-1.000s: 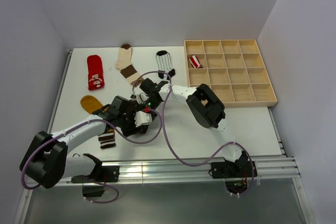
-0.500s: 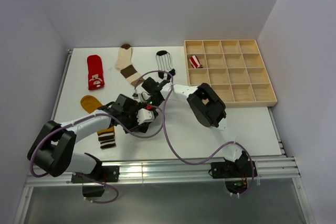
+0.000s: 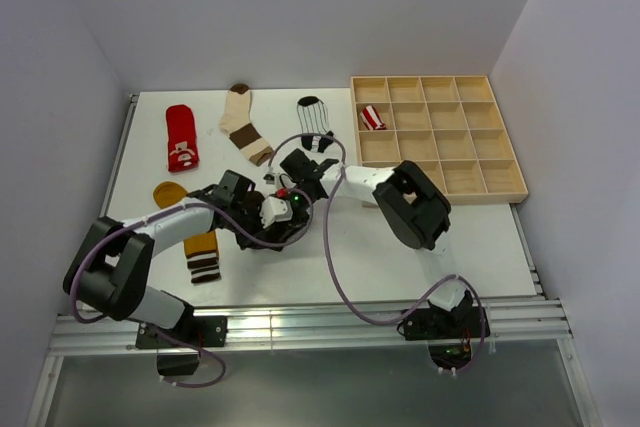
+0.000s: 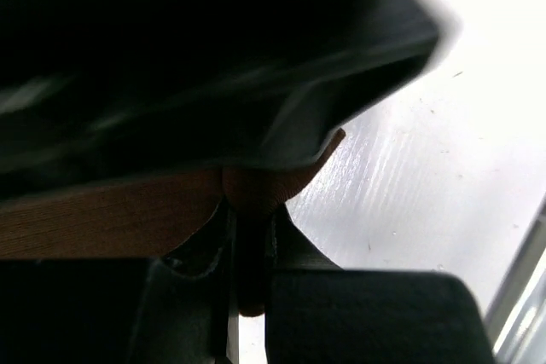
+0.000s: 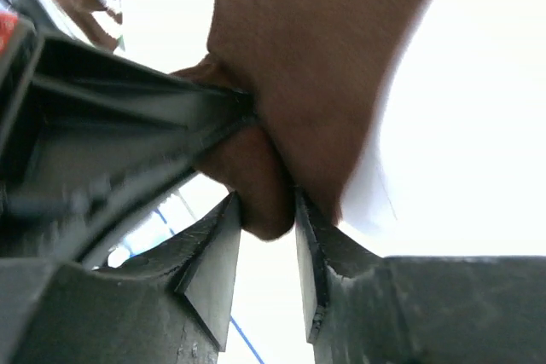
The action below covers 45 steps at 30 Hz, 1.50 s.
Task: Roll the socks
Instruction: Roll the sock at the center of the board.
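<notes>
Brown fabric of the dark brown sock [image 4: 264,187] sits pinched in the left gripper [image 4: 252,215], jaws nearly together on it. We see the right gripper [image 5: 266,202] opening on another fold of it between its fingers, close beside the left.

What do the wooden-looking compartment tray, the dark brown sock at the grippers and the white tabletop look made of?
The pale square-celled tray looks like unfinished light wood, perhaps plywood: matte, thin slat dividers. The dark brown sock is soft matte knit fabric: fine ribbing, limp folds. The white tabletop seems a hard smooth sheet, laminate or painted board: slight sheen, faint streaks.
</notes>
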Each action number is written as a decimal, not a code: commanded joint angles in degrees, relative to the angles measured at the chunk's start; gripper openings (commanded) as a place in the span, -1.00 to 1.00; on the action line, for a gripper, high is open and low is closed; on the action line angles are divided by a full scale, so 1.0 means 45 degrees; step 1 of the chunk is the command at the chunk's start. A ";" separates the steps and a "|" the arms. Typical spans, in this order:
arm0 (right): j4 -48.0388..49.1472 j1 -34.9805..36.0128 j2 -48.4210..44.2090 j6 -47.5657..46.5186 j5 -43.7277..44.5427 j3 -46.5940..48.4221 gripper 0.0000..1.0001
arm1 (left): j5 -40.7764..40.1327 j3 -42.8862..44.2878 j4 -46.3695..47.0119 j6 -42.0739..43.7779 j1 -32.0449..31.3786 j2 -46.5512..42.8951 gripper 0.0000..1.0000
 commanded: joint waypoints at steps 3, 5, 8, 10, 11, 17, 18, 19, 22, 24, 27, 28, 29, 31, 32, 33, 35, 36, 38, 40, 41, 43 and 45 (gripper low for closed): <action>0.1687 -0.0412 -0.2062 0.0774 0.2538 -0.1693 -0.20 | 0.1808 0.0757 -0.1699 0.0528 0.1271 0.1133 -0.99; 0.2155 -0.0607 -0.2707 0.1087 0.2968 -0.2123 -0.20 | 0.2103 0.1126 -0.2088 0.0666 0.1739 0.1484 -0.99; 0.2780 -0.0803 -0.3371 0.1419 0.3749 -0.2885 -0.21 | 0.2669 0.1828 -0.2850 0.1134 0.2189 0.2264 -0.99; 0.2958 -0.0999 -0.3820 0.1594 0.4316 -0.3335 -0.22 | 0.3098 0.2201 -0.3593 0.1583 0.2444 0.2696 -0.99; 0.3229 -0.1038 -0.3977 0.1557 0.4492 -0.3665 -0.22 | 0.3178 0.2532 -0.3827 0.1661 0.2697 0.3162 -0.99; 0.4517 -0.0961 -0.5695 0.0894 0.5547 -0.4915 -0.24 | 0.3900 0.4249 -0.6755 0.3417 0.3323 0.5289 -0.99; 0.4657 -0.0941 -0.6142 0.0563 0.5722 -0.5034 -0.24 | 0.3921 0.4505 -0.7242 0.3845 0.3401 0.5643 -0.99; 0.4755 -0.0786 -0.6301 0.0367 0.5995 -0.5113 -0.24 | 0.3940 0.4798 -0.8098 0.4082 0.3441 0.6014 -0.99; 0.4834 -0.0241 -0.6674 -0.0395 0.6542 -0.5153 -0.24 | 0.4116 0.5756 -0.9333 0.4942 0.3695 0.7440 -0.99; 0.4717 0.0190 -0.6694 -0.1018 0.7089 -0.4977 -0.24 | 0.4097 0.6245 -1.0097 0.5177 0.3793 0.8300 -0.99; 0.4561 0.1263 -0.6480 -0.1935 0.7734 -0.4646 -0.23 | 0.3980 0.6655 -1.0702 0.5334 0.3812 0.9082 -0.99; 0.4464 0.1576 -0.6382 -0.2152 0.7852 -0.4509 -0.22 | 0.3980 0.6772 -1.0820 0.5353 0.3812 0.9258 -0.99; 0.4405 0.2140 -0.6246 -0.2348 0.7872 -0.4237 -0.22 | 0.3941 0.6928 -1.1073 0.5334 0.3812 0.9511 -0.99; 0.4404 0.2553 -0.5855 -0.2837 0.7834 -0.4001 -0.21 | 0.3883 0.7046 -1.1269 0.5490 0.3812 0.9689 -0.99; 0.4501 0.2710 -0.5757 -0.2993 0.7775 -0.3865 -0.17 | 0.3863 0.7105 -1.1367 0.5510 0.3793 0.9806 -0.99; 0.4560 0.3002 -0.5601 -0.3265 0.7736 -0.3786 -0.15 | 0.3824 0.7144 -1.1503 0.5587 0.3793 0.9826 -0.99; 0.4560 0.3257 -0.5406 -0.3482 0.7561 -0.3456 -0.13 | 0.3707 0.7144 -1.1505 0.5549 0.3793 0.9943 -0.99; 0.4502 0.3510 -0.5192 -0.3618 0.7463 -0.3299 -0.10 | 0.3687 0.7125 -1.1505 0.5568 0.3793 0.9944 -0.99; 0.4269 0.3804 -0.4956 -0.3756 0.7345 -0.2909 -0.07 | 0.3667 0.7105 -1.1544 0.5530 0.3793 0.9944 -0.99; 0.4112 0.4252 -0.4624 -0.4185 0.7423 -0.2731 -0.05 | 0.3648 0.7086 -1.1524 0.5549 0.3793 0.9963 -0.99; 0.4053 0.4351 -0.4546 -0.4244 0.7423 -0.2653 -0.01 | 0.3648 0.7105 -1.1544 0.5568 0.3793 0.9963 -0.99; 0.4014 0.4624 -0.4292 -0.4420 0.7521 -0.2575 0.02 | 0.3628 0.7086 -1.1524 0.5549 0.3793 0.9963 -0.99; 0.3800 0.4762 -0.4020 -0.4653 0.7774 -0.2419 0.06 | 0.3609 0.7086 -1.1505 0.5510 0.3793 0.9963 -0.99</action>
